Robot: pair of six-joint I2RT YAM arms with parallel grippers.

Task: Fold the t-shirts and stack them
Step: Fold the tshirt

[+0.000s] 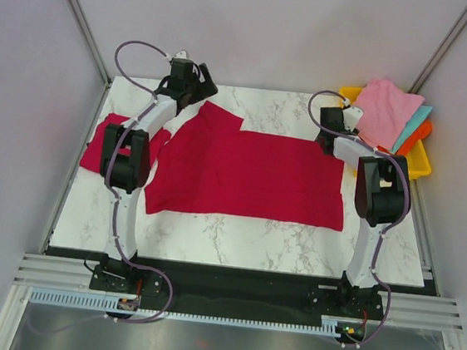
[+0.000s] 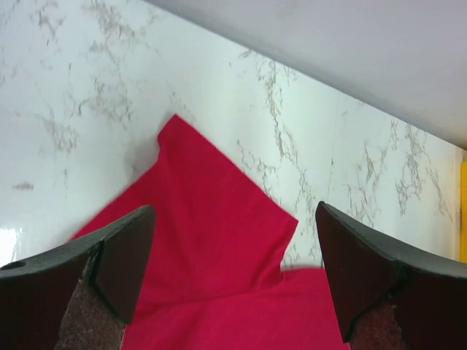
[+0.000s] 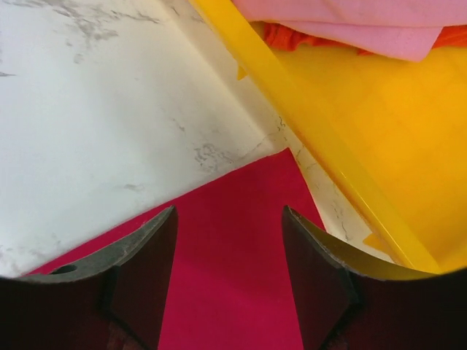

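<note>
1. A crimson-red cloth t-shirt (image 1: 250,173) lies spread flat mid-table; a second red t-shirt (image 1: 96,148) lies at the left edge.
2. The left gripper (image 2: 233,281) gapes wide over a sleeve and the right gripper (image 3: 230,281) stands parted over a corner, both empty.
3. A yellow plastic tray (image 1: 423,168), far right, holds pink, teal and orange cloths (image 1: 388,112).

On the marble table (image 1: 235,242) a spread t-shirt (image 1: 250,177) lies centrally, a second t-shirt (image 1: 101,146) at the left edge.

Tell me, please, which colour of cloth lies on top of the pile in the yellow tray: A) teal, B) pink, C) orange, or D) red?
B: the pink cloth lies over the teal cloth and the orange cloth in the yellow tray.
</note>
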